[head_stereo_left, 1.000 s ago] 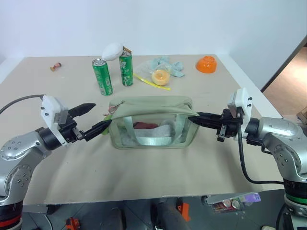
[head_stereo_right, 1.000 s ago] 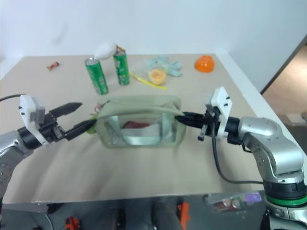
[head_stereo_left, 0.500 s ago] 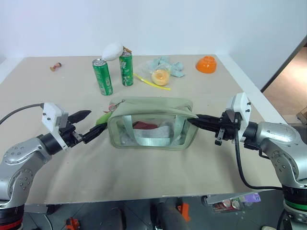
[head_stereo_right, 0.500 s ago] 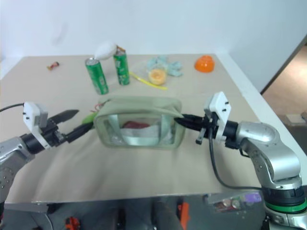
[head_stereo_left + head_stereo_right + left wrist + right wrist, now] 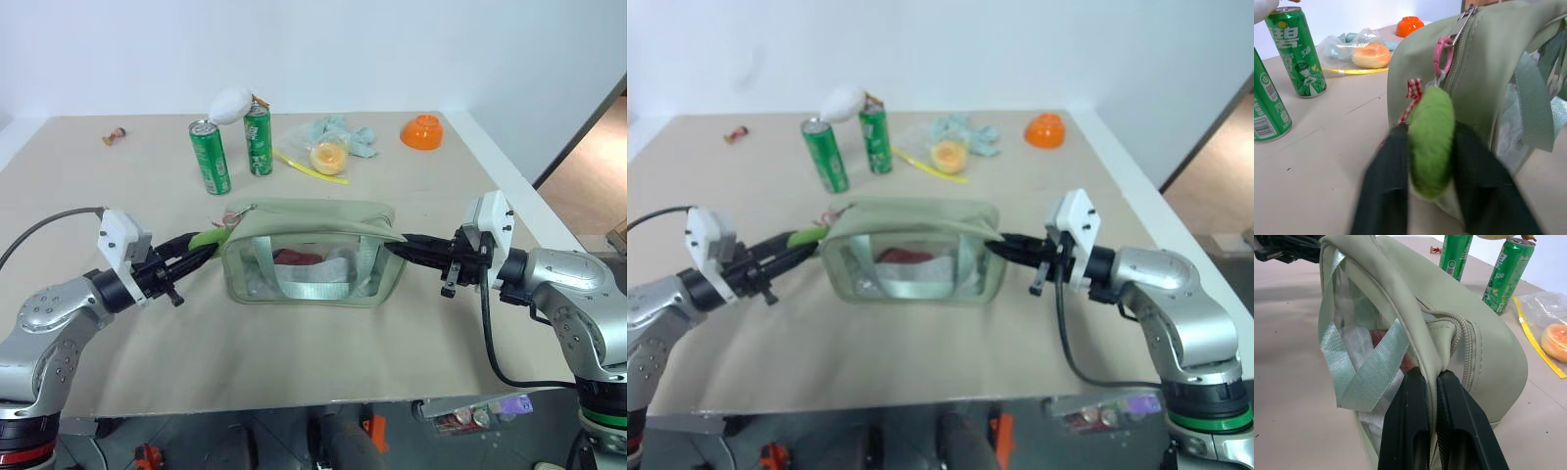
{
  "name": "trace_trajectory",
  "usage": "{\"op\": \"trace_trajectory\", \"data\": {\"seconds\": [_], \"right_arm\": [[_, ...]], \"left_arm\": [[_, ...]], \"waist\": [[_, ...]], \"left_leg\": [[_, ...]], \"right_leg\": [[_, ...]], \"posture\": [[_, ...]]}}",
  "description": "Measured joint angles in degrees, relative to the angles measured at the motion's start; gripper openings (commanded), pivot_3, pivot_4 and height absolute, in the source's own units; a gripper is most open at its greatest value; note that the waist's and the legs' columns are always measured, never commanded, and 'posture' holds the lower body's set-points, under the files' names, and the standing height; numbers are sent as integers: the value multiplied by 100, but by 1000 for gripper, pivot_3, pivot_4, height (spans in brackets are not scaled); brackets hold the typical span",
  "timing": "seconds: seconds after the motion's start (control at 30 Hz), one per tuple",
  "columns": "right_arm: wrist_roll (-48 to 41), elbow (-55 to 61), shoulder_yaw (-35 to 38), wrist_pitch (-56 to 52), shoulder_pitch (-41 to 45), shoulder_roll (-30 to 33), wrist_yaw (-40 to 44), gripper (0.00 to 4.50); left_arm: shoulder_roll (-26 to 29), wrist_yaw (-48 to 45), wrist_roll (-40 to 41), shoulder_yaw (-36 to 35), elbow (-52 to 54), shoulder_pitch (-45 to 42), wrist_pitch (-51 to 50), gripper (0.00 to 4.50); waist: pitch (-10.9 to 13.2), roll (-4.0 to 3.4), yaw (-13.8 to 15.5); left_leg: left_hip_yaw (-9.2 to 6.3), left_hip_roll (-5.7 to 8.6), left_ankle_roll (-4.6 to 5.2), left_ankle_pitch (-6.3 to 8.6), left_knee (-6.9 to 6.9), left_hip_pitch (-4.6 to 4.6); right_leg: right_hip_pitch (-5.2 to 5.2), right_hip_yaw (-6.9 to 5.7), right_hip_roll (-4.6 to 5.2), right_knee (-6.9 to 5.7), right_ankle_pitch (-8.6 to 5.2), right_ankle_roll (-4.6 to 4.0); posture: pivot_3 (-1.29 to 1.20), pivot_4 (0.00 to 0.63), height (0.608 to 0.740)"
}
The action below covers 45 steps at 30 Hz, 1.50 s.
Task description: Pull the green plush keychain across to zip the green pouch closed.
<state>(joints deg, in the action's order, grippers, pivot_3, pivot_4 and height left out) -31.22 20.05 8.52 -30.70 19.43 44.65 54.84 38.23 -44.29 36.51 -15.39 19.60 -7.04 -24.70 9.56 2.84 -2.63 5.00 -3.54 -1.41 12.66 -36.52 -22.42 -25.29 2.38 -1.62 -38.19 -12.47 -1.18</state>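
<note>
My left gripper (image 5: 1431, 147) pinches the soft green plush keychain (image 5: 1431, 139) mid-frame; my right gripper (image 5: 1431, 379) clamps the limp green pouch (image 5: 313, 217) seam, seemingly firmly.

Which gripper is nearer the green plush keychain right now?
Left. The left gripper is shut on the green plush keychain at one end of the green pouch; the right gripper pinches the pouch's opposite end.

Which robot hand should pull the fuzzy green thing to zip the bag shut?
The left hand. It is already shut on the green plush keychain at that end of the green pouch. The right hand is pinching the pouch's other end, probably to hold it steady.
</note>
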Motion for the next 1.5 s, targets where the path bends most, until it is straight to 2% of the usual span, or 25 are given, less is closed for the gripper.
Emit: {"op": "trace_trajectory", "data": {"seconds": [0.23,0.4,0.5,0.67,0.9,0.93,1.17,1.2,1.27,1.37,1.5], "right_arm": [[13,-28,1,26,-2,10,7,0],[82,-122,-11,125,35,73,94,0],[124,-180,-25,175,64,77,121,0],[159,-225,-91,210,109,74,118,0],[179,-226,-111,215,117,63,90,0],[183,-225,-111,216,122,62,78,0],[183,-226,-136,215,173,61,15,0],[183,-227,-143,215,182,61,15,0],[183,-238,-169,214,208,61,14,0],[189,-288,-212,214,291,60,26,0],[211,-353,-254,215,377,54,62,0]], "left_arm": [[-33,8,9,-25,-49,-383,-3,18],[233,-2,244,43,-12,-2109,-222,18],[244,-181,288,586,25,-2591,-467,18],[280,-645,86,1327,31,-2749,-553,18],[500,-1161,-293,1584,-139,-2904,-499,18],[500,-1203,-324,1583,-209,-2946,-477,741],[538,-1496,-439,1552,-436,-2995,-308,3122],[570,-1513,-437,1543,-435,-3002,-309,3279],[631,-1541,-406,1456,-430,-3003,-326,4042],[816,-1504,-383,1276,-429,-3000,-414,4042],[1059,-1388,-267,695,-417,-2813,-575,4042]], "waist": [[1,2,3],[8,20,15],[7,19,-2],[8,18,-4],[8,19,0],[8,18,0],[8,19,-1],[8,19,-1],[8,19,-2],[8,18,-7],[8,17,-9]], "left_leg": [[-1,3,0,0,-3,-1],[-15,26,0,-3,-7,-7],[-7,33,7,2,-7,-7],[-7,31,10,5,-6,-7],[-14,32,7,2,-9,-6],[-13,34,7,2,-9,-6],[-12,35,8,2,-9,-9],[-12,34,8,2,-9,-8],[-13,30,7,2,-9,-7],[-11,23,7,2,-9,-6],[-11,18,7,2,-6,-5]], "right_leg": [[1,-1,0,-1,1,1],[7,-8,-9,1,3,5],[7,7,-3,1,-3,17],[5,9,-2,1,-5,19],[7,1,-5,-1,-3,18],[8,2,-4,-1,-3,18],[6,3,-2,-1,-3,19],[6,4,-2,0,-3,19],[6,3,-1,-2,-3,19],[4,4,-2,-2,-2,18],[4,2,-2,-2,-4,15]], "posture": [[0,150,740],[0,150,740],[0,150,740],[0,150,740],[0,150,740],[0,150,740],[0,150,740],[0,150,740],[0,150,740],[0,150,740],[0,150,740]]}}
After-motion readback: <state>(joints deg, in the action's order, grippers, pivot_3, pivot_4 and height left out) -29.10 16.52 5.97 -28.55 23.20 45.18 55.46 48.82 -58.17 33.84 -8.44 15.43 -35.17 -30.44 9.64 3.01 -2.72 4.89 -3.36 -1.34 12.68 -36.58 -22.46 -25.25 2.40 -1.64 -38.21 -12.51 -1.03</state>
